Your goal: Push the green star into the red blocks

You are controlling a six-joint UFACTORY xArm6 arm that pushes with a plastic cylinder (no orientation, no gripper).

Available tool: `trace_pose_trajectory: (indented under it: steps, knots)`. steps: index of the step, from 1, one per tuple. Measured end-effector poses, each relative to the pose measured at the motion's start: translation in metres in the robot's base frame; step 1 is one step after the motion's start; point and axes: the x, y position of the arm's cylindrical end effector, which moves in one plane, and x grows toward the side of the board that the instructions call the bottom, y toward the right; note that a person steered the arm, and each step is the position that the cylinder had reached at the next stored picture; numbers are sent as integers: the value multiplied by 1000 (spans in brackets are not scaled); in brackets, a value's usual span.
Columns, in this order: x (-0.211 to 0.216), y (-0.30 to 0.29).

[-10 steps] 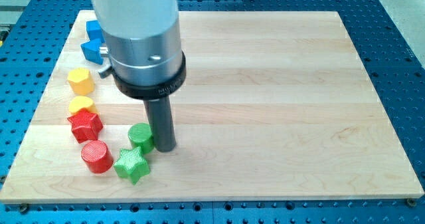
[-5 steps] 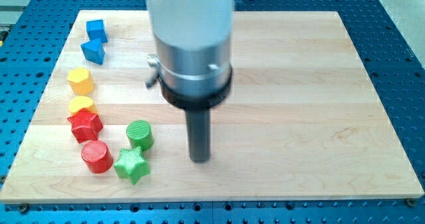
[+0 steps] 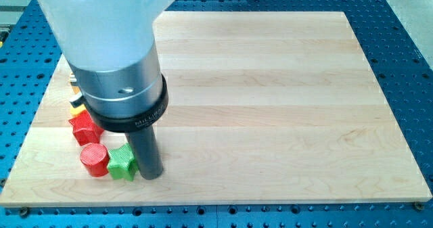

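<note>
The green star (image 3: 120, 162) lies near the view's bottom left and touches the red cylinder (image 3: 95, 160) on its left. The red star (image 3: 82, 127) sits just above the red cylinder, partly behind the arm. My tip (image 3: 151, 174) is down on the board right against the green star's right side. The arm's body hides the green cylinder and most of the yellow and blue blocks.
A sliver of a yellow block (image 3: 74, 110) shows beside the arm's collar at the view's left. The wooden board (image 3: 284, 106) rests on a blue perforated table. The board's bottom edge runs just below the blocks.
My tip has swung from the board's middle back to the left and against the green star's right side. The green star has slid left against the red cylinder.
</note>
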Motion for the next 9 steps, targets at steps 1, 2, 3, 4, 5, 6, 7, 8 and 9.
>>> trace_pose_trajectory:
  steps: [1, 2, 3, 4, 5, 6, 7, 8, 9]
  knots:
    - [-8, -14]
    - [-9, -27]
    - [-9, -28]
    - [-5, -22]
    - [13, -21]
    - [24, -26]
    - [25, -33]
    - [-17, -36]
    - [-35, -46]
